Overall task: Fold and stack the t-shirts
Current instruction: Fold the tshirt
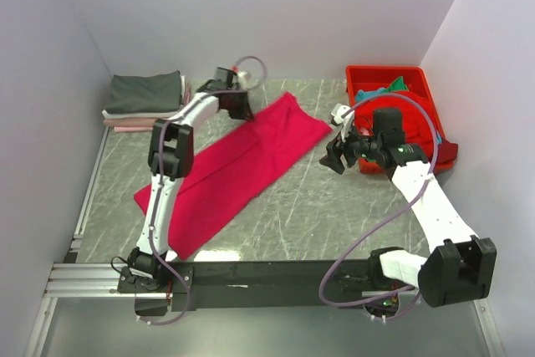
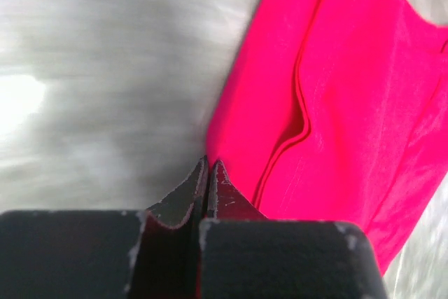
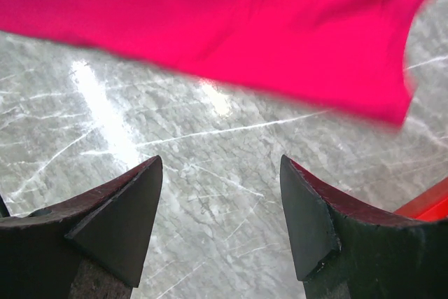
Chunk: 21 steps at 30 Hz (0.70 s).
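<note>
A large crimson-pink t-shirt (image 1: 234, 165) lies as a long folded strip running diagonally across the marble table. My left gripper (image 1: 244, 113) is at the strip's far left edge. In the left wrist view it (image 2: 210, 162) is shut, with its tips pinching the edge of the pink cloth (image 2: 336, 103). My right gripper (image 1: 337, 159) is open and empty just right of the shirt's far right corner. In the right wrist view it (image 3: 220, 166) hangs over bare table, with the shirt (image 3: 245, 26) ahead of it. A folded stack (image 1: 146, 94), dark grey on top of white and pale pink, sits at the back left.
A red plastic bin (image 1: 384, 74) stands at the back right with a teal-green shirt (image 1: 389, 88) in it. Red cloth (image 1: 447, 156) hangs by the bin's near right side. The bin's corner shows in the right wrist view (image 3: 428, 208). White walls close in the table.
</note>
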### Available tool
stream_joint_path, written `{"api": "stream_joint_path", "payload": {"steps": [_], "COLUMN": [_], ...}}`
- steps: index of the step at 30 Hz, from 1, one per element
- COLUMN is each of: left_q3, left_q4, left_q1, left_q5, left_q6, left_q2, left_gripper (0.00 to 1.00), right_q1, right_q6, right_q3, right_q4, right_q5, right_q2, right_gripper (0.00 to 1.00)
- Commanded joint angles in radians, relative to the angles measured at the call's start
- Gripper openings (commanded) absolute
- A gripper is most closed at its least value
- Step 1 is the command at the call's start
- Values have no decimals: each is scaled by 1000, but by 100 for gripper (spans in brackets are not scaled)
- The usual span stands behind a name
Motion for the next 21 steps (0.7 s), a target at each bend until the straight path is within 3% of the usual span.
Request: {"api": "stream_joint_path", "payload": {"steps": [1, 5, 10, 14, 17, 21], "left_q3": [32, 33, -68, -168, -203, -247], "left_q4": [77, 42, 46, 120, 170, 190], "left_q1": [107, 153, 154, 154, 153, 153], "left_q5": [-143, -169, -224, -178, -141, -198], "left_q6": [-190, -281, -342, -369, -361, -304], "left_q2": [-10, -1, -75, -171, -264, -419], "left_gripper": [0, 0, 1, 19, 48, 61], "right_q1": [-7, -7, -7, -4, 4, 42], "right_q6": [19, 42, 151, 471, 677, 864], "right_q3": [-3, -3, 20, 72, 182, 344], "right_q4": [14, 32, 70, 220, 282, 356], "right_q5": [18, 45, 84, 130, 165, 185], "right_q2": [21, 46, 141, 285, 437, 633], "right_gripper": [74, 74, 74, 74, 73, 73]}}
